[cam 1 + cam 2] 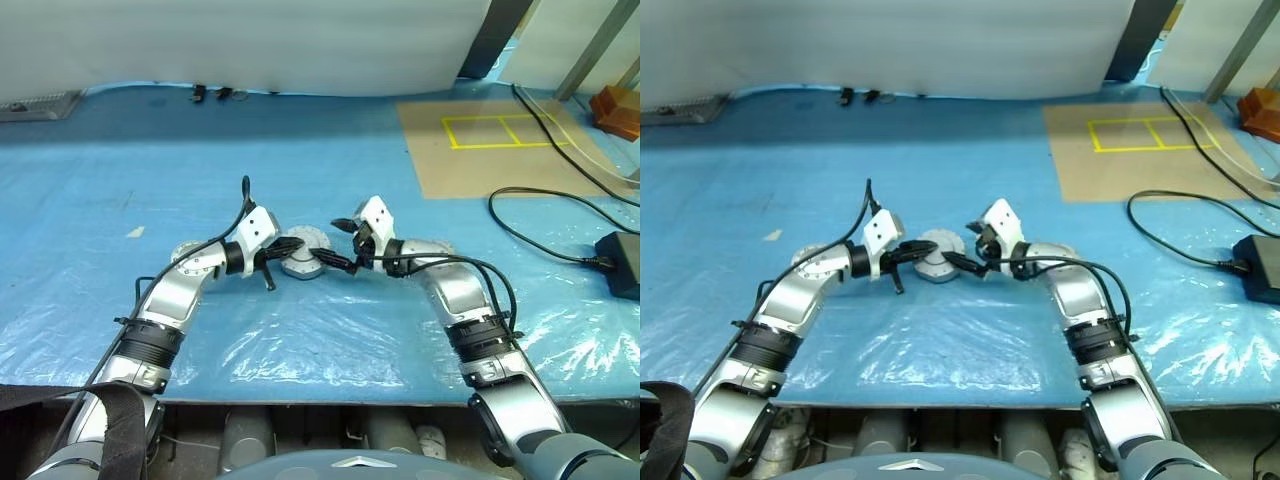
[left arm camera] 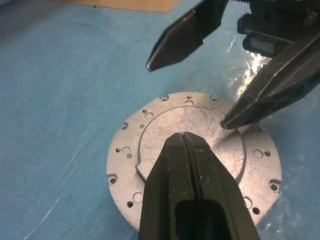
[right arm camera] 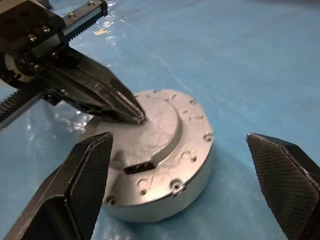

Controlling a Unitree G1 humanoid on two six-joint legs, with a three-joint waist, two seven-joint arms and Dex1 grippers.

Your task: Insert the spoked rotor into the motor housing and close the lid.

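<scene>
Across the frame's middle, a blue-sheeted tabletop (image 1: 330, 180) carries the motor housing (image 1: 301, 255) at centre, its lid (image 3: 165, 130) closed on top. Left tool (image 1: 268, 262), fingers pressed together, tips on the lid; right tool (image 3: 190, 200) gapes wide, holding nothing.

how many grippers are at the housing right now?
2. The left gripper, shut, rests its tips on the closed lid of the motor housing. The right gripper, open, hangs over the same lid from the opposite side.
</scene>
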